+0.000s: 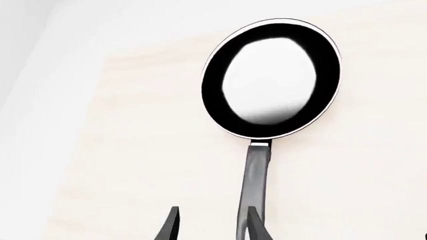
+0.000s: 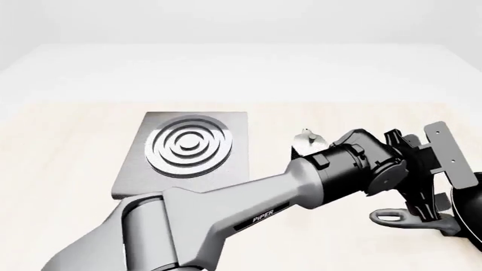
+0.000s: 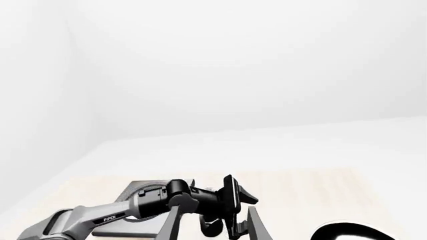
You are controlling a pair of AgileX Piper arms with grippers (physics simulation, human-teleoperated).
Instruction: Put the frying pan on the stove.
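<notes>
The frying pan (image 1: 270, 77), black with a pale glossy inside, lies on the light wooden table with its dark grey handle (image 1: 255, 180) pointing toward my left gripper (image 1: 213, 226). That gripper is open, and the handle runs under one fingertip (image 1: 257, 225), not between the two. In the front view the left gripper (image 2: 423, 214) hangs over the slotted handle end (image 2: 391, 215), and the pan (image 2: 470, 212) is cut off by the right edge. The stove (image 2: 184, 149) lies flat at the left middle, well apart from the pan. My right gripper (image 3: 213, 227) is open, empty and held high.
The left arm (image 2: 263, 206) stretches across the table from lower left to right. A small pale object (image 2: 307, 139) shows just behind it. The right wrist view shows the left arm (image 3: 193, 197), most of the stove (image 3: 133, 189) and the pan's rim (image 3: 347, 231).
</notes>
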